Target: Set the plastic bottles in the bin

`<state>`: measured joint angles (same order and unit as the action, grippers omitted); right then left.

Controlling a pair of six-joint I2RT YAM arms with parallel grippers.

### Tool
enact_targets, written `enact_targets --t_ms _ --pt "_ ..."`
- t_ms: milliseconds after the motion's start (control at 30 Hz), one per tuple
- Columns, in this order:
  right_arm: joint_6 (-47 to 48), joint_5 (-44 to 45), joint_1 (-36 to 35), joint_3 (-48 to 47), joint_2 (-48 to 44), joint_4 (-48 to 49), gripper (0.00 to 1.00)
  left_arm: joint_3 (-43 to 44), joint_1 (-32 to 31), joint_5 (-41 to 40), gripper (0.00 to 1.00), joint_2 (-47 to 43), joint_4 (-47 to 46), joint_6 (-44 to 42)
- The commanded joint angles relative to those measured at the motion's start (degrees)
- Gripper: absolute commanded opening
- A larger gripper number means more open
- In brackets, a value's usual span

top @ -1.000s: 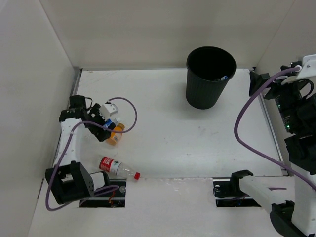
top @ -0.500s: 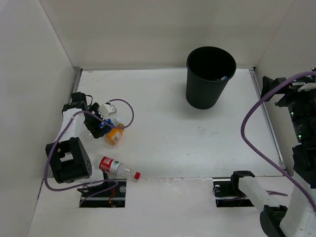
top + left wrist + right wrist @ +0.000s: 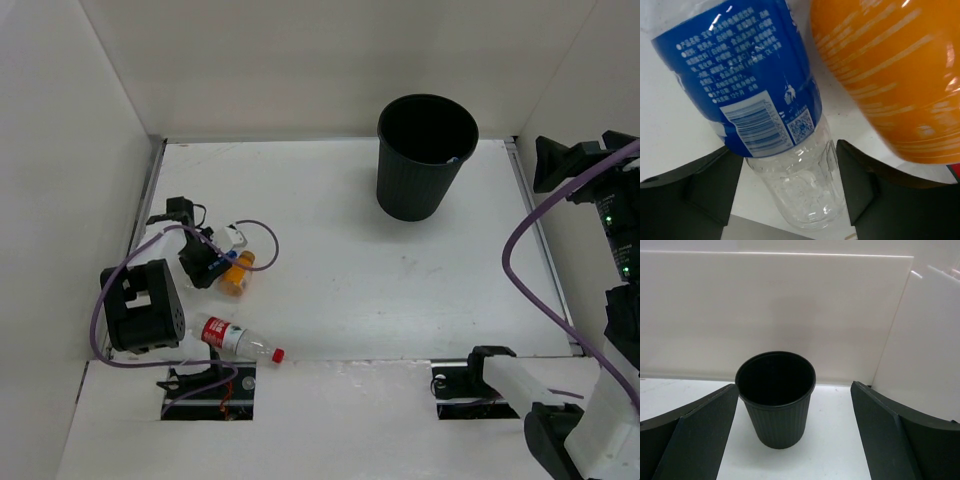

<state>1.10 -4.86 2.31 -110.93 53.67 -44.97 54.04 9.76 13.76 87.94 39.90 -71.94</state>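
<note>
Left end effector (image 3: 790, 167) straddles one blue-label bottle (image 3: 740, 75)

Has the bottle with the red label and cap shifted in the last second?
No. The red-label bottle lies exactly where it was, its red cap pointing right, just short of the near ledge.

Smooth, glossy clear plastic is being shown by the blue-labelled bottle (image 3: 792, 192). Glossy, opaque orange plastic is being displayed by the orange bottle (image 3: 890, 75). Matt black plastic, ribbed on the sides, is being presented by the bin (image 3: 776, 415). The table (image 3: 400, 270) is being seen as smooth, matt white.
</note>
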Motion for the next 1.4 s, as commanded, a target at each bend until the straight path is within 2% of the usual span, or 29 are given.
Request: enact_targets --t_ms 0,100,233,300,433,533,633,733,833,933,1033,1100,1200,1367 --pt "-3.0 -3.2 0.3 -1.0 1.7 0.5 1.0 -1.3 -0.2 -4.0 0.61 1.0 -0.2 -0.6" --pt "-4.7 -5.5 0.3 -1.0 2.1 0.7 1.0 -1.0 0.4 -5.1 0.41 0.1 -1.1 0.0" --pt "-4.5 -8.5 -1.6 3.3 2.5 0.4 1.0 4.8 0.7 0.1 0.26 -7.1 1.0 3.4" --pt "-3.8 -9.4 -4.0 7.4 2.5 0.8 1.0 9.8 0.7 4.1 0.21 -10.2 4.2 6.1" --pt "-3.4 -10.0 -9.1 11.6 5.7 1.1 1.0 21.1 0.7 16.2 0.19 -14.2 11.3 14.3" --pt "-5.2 -13.8 -11.4 11.8 9.4 1.7 1.0 28.1 -0.7 28.4 0.18 -16.2 13.5 25.0" --pt "-11.4 -22.6 -13.5 11.0 13.6 4.5 1.0 32.4 -5.1 42.9 0.17 -17.0 12.2 39.7" --pt "-19.0 -33.0 -14.8 8.0 18.9 7.3 1.0 31.7 -14.4 49.0 0.16 -18.1 2.4 57.0" --pt "-22.5 -41.8 -16.8 4.0 23.4 11.5 1.0 28.2 -23.0 47.8 0.16 -20.3 -16.5 71.8" --pt "-21.8 -44.5 -20.2 -1.3 27.4 12.2 1.0 29.3 -26.1 46.0 0.15 -18.3 -31.8 86.0" --pt "-20.4 -44.6 -23.6 -5.5 30.3 11.4 1.0 32.8 -26.9 45.4 0.14 -14.5 -41.9 95.6" --pt "-19.2 -44.4 -25.9 -7.7 31.9 10.7 1.0 35.9 -27.8 45.4 0.14 -11.3 -45.1 98.8" --pt "-17.5 -43.2 -28.4 -9.6 33.8 9.9 1.0 38.7 -31.0 45.4 0.14 -8.3 -46.0 99.3" --pt "-16.3 -41.6 -30.0 -11.8 36.1 9.4 1.0 38.5 -35.7 45.3 0.14 -7.0 -45.7 99.0"
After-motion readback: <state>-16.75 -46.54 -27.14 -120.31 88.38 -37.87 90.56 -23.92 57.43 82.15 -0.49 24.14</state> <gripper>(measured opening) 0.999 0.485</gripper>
